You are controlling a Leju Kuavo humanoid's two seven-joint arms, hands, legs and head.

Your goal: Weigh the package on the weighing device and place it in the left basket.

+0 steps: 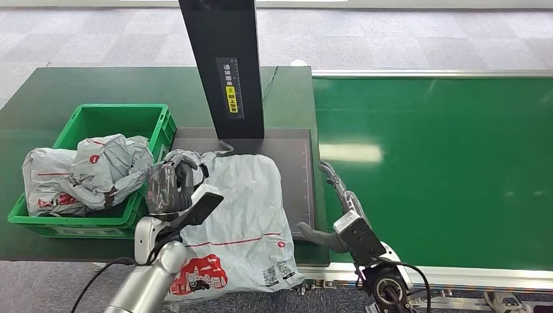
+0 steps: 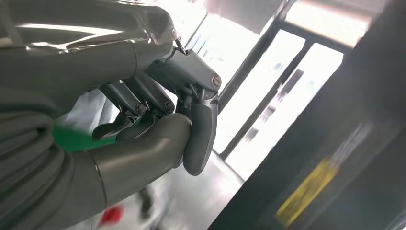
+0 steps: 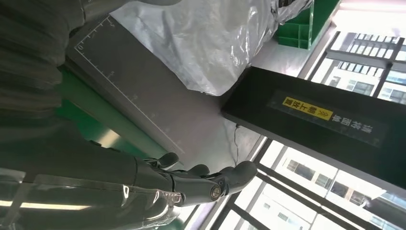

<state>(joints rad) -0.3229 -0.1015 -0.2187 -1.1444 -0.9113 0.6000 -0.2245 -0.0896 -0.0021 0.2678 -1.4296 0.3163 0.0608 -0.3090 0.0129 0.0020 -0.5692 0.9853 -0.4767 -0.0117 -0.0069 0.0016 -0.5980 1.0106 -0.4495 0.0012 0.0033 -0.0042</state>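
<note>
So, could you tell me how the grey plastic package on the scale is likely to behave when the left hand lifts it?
The package is probably floppy: its film is wrinkled and it overhangs the scale. It may sag from where the left hand bunches it. The glossy plastic looks somewhat slippery.

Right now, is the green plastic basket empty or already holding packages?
Holding packages: crumpled grey plastic mailer bags fill the green plastic basket, one drooping over its left rim.
</note>
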